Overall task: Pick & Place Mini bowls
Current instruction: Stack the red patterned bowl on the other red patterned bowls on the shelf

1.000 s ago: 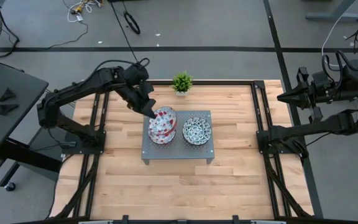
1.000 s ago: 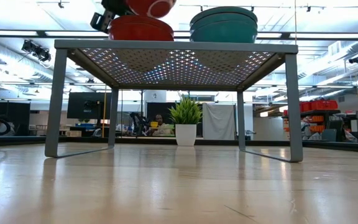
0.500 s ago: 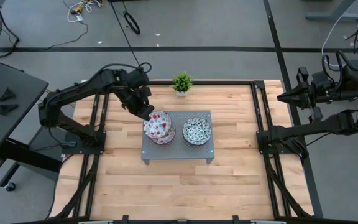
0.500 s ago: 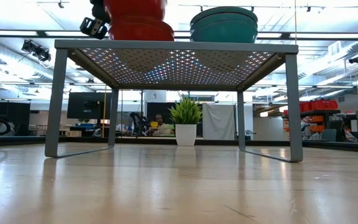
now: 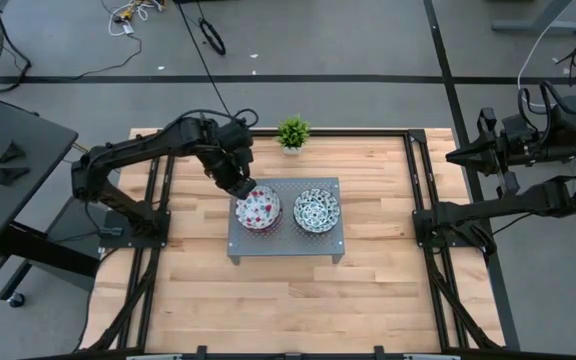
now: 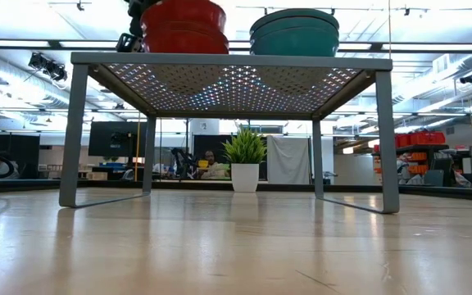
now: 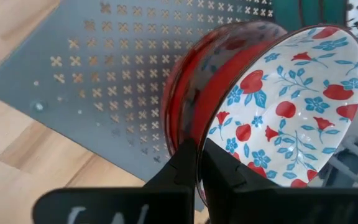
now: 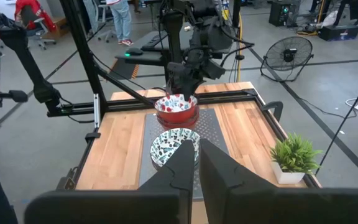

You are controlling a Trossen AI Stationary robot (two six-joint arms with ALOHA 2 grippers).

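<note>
A red-flowered mini bowl (image 5: 259,207) tops a stack of red mini bowls (image 6: 185,37) on the left half of a grey perforated stand (image 5: 286,243). My left gripper (image 5: 238,188) is shut on its rim, at the stack's far-left side. A stack of blue-green patterned mini bowls (image 5: 316,210) stands on the stand's right half, teal outside in the low view (image 6: 295,33). My right gripper (image 5: 458,156) waits shut beyond the table's right edge, touching nothing. My left gripper pinches the top red bowl's rim (image 7: 199,155) on the bowl's far-left side. One finger (image 7: 221,174) is inside the bowl and one finger (image 7: 180,171) outside. The fingers slant down from the far left. The bowl sits roughly level in the red bowl below (image 6: 185,39).
A small green potted plant (image 5: 292,132) stands at the table's far edge behind the stand. The stand's legs (image 6: 72,131) raise it above the wooden table (image 5: 288,300). Dark frame rails run along both table sides. People show in the room beyond the table.
My left gripper has moved down and a little toward the near edge, still shut on the red bowl's rim. The bowl, held raised and strongly tilted a second ago, has been levelled and lowered onto the red stack.
</note>
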